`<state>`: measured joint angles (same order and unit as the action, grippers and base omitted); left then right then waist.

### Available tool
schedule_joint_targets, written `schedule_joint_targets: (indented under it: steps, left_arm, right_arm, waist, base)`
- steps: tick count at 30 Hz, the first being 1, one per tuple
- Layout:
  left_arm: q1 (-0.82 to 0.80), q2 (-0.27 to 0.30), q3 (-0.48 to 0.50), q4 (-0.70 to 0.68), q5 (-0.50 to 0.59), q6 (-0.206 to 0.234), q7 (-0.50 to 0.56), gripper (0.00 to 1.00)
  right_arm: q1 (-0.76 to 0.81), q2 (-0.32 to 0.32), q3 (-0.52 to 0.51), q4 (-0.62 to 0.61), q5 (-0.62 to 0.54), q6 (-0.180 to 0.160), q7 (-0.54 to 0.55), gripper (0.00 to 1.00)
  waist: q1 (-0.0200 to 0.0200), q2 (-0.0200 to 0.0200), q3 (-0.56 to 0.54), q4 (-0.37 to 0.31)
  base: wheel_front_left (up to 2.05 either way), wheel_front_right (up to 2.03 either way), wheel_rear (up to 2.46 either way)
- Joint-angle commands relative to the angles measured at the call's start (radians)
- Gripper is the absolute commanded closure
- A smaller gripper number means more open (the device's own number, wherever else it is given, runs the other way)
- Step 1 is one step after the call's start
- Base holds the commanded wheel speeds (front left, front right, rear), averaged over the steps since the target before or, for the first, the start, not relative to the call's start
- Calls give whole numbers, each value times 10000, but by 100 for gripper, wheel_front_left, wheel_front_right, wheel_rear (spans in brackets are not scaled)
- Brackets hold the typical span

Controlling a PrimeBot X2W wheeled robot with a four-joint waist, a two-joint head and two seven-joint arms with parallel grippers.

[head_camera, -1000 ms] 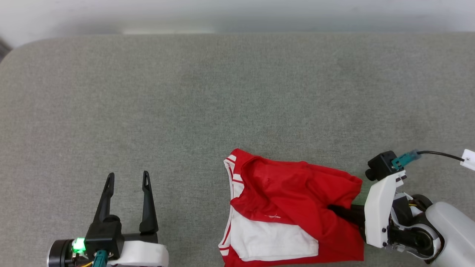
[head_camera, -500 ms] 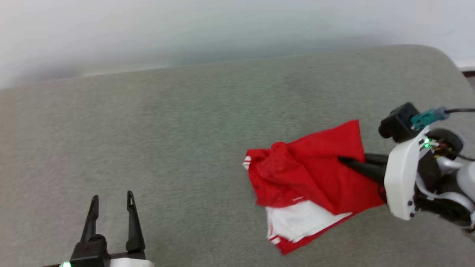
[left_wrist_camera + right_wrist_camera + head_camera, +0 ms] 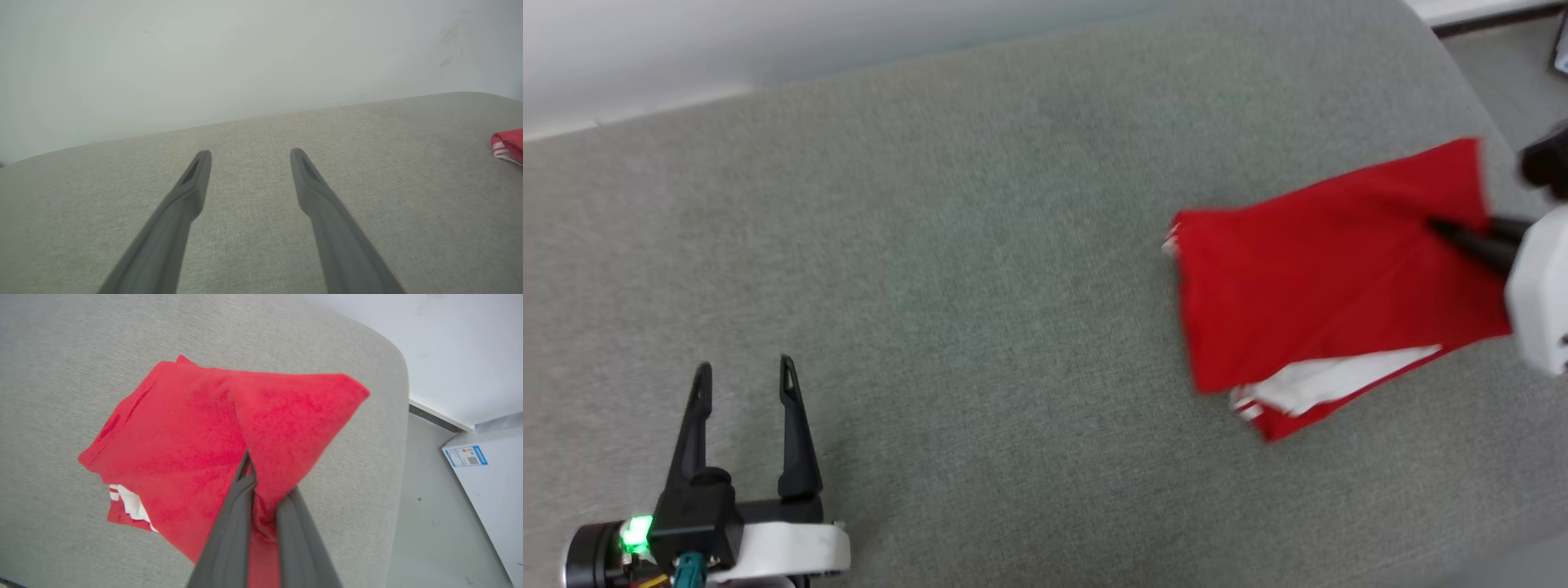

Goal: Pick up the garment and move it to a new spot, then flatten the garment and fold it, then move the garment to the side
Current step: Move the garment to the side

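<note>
We are pinching one red edge of the garment [image 3: 1323, 278] in our right tool [image 3: 1441, 225], whose two dark fingers are lying close together with the cloth bunching between them. The garment, a folded red jersey T-shirt, is lying on the grey fabric counter [image 3: 980, 245] close to its right edge, toward the far right corner, and the gripped part is lifting off the surface into a peak. A white sleeve with red-white striped trim is peeking out from under the red layer on the side nearer us. Our left tool [image 3: 743, 365] is hanging over the near left part of the counter, well apart from the garment, its fingers standing wide with nothing between them. Beyond the right edge we are seeing grey floor [image 3: 425, 498], and behind the far edge a pale wall [image 3: 245, 61]
</note>
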<state>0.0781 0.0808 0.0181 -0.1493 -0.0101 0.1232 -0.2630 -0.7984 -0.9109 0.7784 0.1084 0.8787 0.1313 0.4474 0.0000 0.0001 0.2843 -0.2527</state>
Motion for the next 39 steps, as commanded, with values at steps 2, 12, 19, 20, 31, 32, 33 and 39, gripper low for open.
schedule_joint_targets:
  steps: [2,12,19,20,31,32,33,39]
  left_arm:
    - [-316,134,33,-121,90,-60,-23,0]
    - [-1089,586,164,-622,151,-124,-23,0]
    - [-1486,793,205,-879,175,-103,-23,0]
    - [-1531,814,195,-872,170,-102,-23,0]
    - [-1374,502,58,-432,-66,9,-23,0]
    - [-1291,465,43,-393,-93,14,-23,0]
    - [-1193,434,42,-359,-100,26,-23,0]
    - [-598,204,119,-214,-204,94,-23,0]
  right_arm:
    - [-418,-233,-171,664,-251,-11,-192,100]
    - [-1722,-598,-596,3952,-1184,-11,-985,100]
    - [-2400,-96,-1013,5839,-1793,-13,-1850,100]
    - [-2435,41,-1026,6052,-1861,-11,-1947,100]
    - [-3257,1035,-1872,8615,-4072,-13,-4228,0]
    - [-3328,1080,-1982,8734,-4350,-13,-4614,0]
    - [-3413,1142,-2132,8815,-4622,-13,-5072,0]
    - [-3341,2136,-3439,8755,-5953,-13,-7008,0]
  waist:
    - [0,-1,857,-209]
    - [0,-1,2392,-141]
    - [0,-1,3150,-142]
    - [0,-1,3192,-132]
    - [0,-1,2087,248]
    - [0,-1,1881,307]
    - [0,-1,1700,356]
    - [0,-1,661,683]
  base:
    - [0,0,0]
    - [0,0,0]
    - [0,0,0]
    - [0,0,0]
    - [0,0,0]
    - [0,0,0]
    - [0,0,0]
    - [0,0,0]
